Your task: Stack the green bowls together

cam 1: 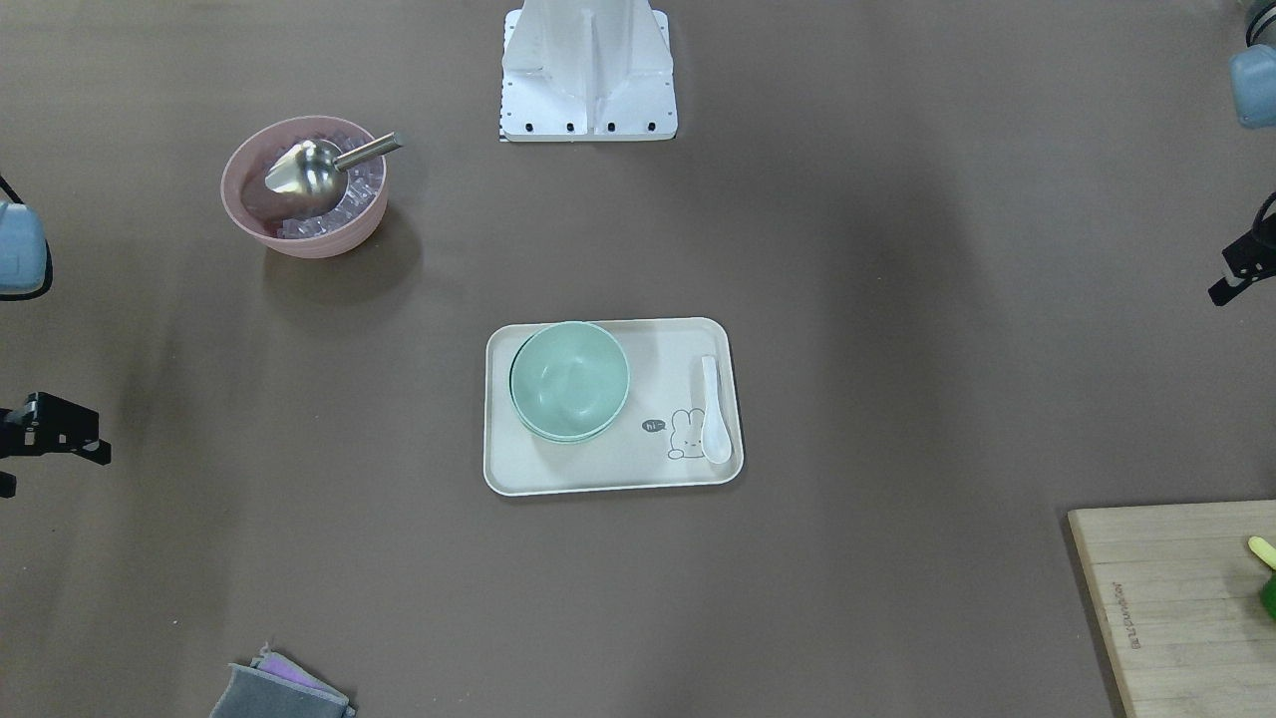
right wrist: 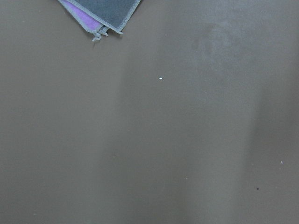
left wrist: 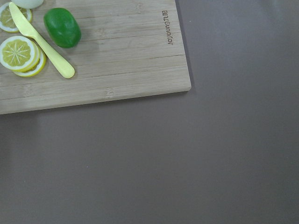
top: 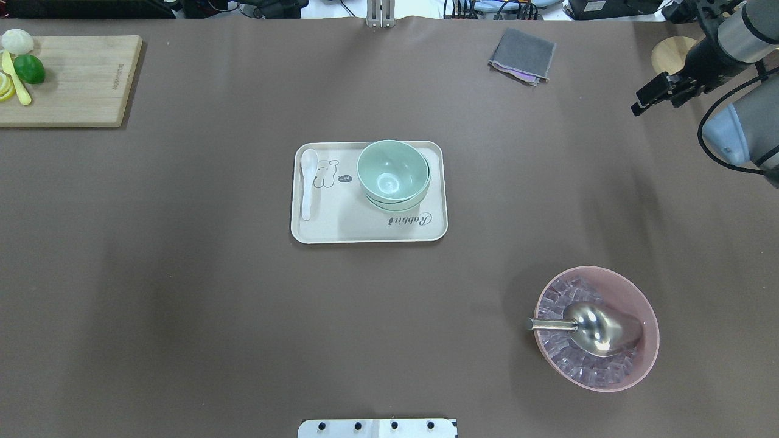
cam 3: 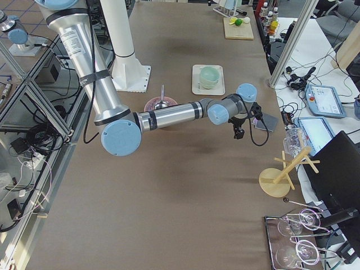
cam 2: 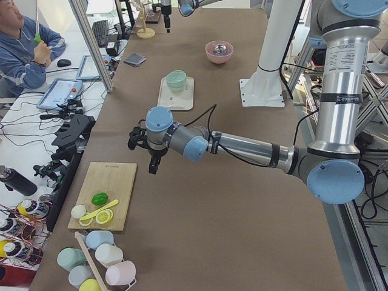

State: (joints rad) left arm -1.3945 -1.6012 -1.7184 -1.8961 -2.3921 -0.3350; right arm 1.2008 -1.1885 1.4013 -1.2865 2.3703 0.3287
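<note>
Sees the green bowls (top: pixel 392 176) nested in one stack, mouths up, round and so without a long axis. Finds the stack on the tray (top: pixel 341 228), at its end toward the robot's right, mid-surface (top: pixel 182 274). Finds left pincer (cam 2: pixel 153 163) and right pincer (top: pixel 639 106) well apart from it, at opposite ends; each stands wide open.

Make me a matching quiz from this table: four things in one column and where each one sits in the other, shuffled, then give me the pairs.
Things
1. green bowls
2. white spoon
3. metal scoop
4. yellow knife

Places
A. in the pink bowl, on ice
B. on the wooden cutting board
C. nested together on the tray
D. lying flat at the tray's other end, apart from the stack

Pairs: 1-C, 2-D, 3-A, 4-B
</note>
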